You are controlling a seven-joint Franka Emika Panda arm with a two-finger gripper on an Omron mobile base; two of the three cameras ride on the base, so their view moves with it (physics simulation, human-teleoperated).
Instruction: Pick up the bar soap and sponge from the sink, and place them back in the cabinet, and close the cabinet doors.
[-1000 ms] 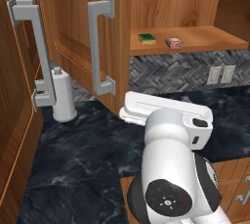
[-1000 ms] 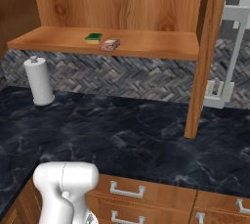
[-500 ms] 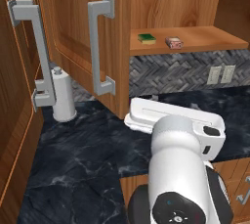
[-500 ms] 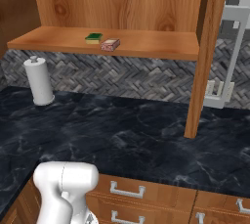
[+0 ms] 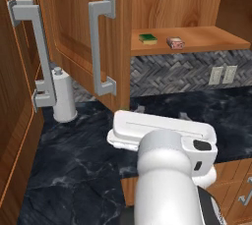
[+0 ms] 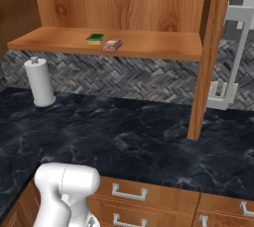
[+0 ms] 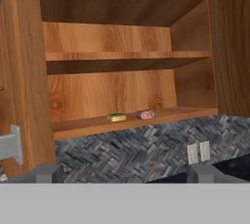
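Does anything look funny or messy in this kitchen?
Nothing is spilled or broken. The sponge and the bar soap sit side by side on the cabinet bottom shelf. The one unfinished thing: the cabinet doors hang wide open. The paper towel roll stands upright on the counter.
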